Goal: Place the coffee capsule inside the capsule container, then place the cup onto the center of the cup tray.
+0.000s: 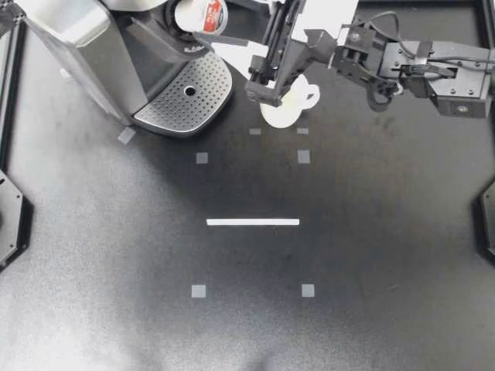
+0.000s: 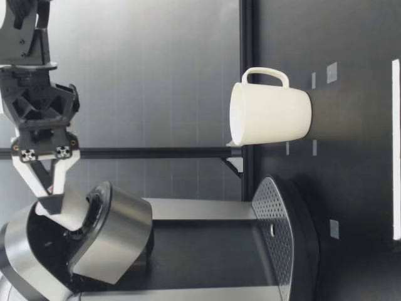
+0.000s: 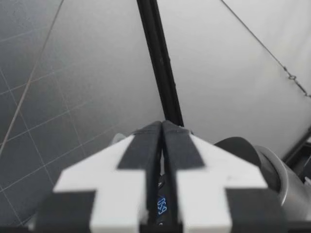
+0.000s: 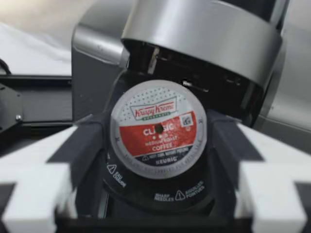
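Held by the right gripper just outside the capsule container (image 4: pixel 146 196), the coffee capsule (image 4: pixel 158 128) shows red-and-white print.

**Capsule up at the machine, cup off the tray**

From above, you see the coffee machine (image 1: pixel 77 46) in the upper left of the table (image 1: pixel 371 255). Its perforated cup tray (image 1: pixel 186 97) faces the middle. The coffee capsule (image 1: pixel 207 14) is held at the machine's head, with its red-and-white lid tilted toward your right arm (image 1: pixel 433 73). That arm comes in from the right and hides much of the white cup (image 1: pixel 282 112). The cup stands on the table just beside the tray, not on it, with its handle pointing right. Lower in the view, a white tape strip (image 1: pixel 253 222) lies among grey tape squares (image 1: pixel 202 158).
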Motion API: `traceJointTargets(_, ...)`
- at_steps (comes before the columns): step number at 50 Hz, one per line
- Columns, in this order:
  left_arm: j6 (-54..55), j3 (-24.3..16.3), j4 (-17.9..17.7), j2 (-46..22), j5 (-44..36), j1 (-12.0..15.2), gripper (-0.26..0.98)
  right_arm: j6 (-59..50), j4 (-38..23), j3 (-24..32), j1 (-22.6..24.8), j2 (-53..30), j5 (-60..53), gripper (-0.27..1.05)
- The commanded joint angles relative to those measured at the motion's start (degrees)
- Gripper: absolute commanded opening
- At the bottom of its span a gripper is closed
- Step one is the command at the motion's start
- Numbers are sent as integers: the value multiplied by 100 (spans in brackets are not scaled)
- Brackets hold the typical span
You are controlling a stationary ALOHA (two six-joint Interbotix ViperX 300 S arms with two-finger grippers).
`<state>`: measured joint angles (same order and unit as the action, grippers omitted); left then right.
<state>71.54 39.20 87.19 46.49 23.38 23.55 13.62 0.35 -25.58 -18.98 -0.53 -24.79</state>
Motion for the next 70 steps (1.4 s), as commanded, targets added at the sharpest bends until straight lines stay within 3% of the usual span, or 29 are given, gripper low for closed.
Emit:
traceJointTargets(1,0,-62,26,-9,18,26,9,9,-9,185,-53,62,18,58)
traceJointTargets(32,0,-26,44,-9,26,26,9,35,-9,483,-114,-185,422,58)
traceJointTargets(45,0,-18,44,-9,26,26,9,70,-9,545,-114,-202,413,83)
traceJointTargets(70,0,53,79,9,272,18,9,9,-9,360,-44,62,308,84)
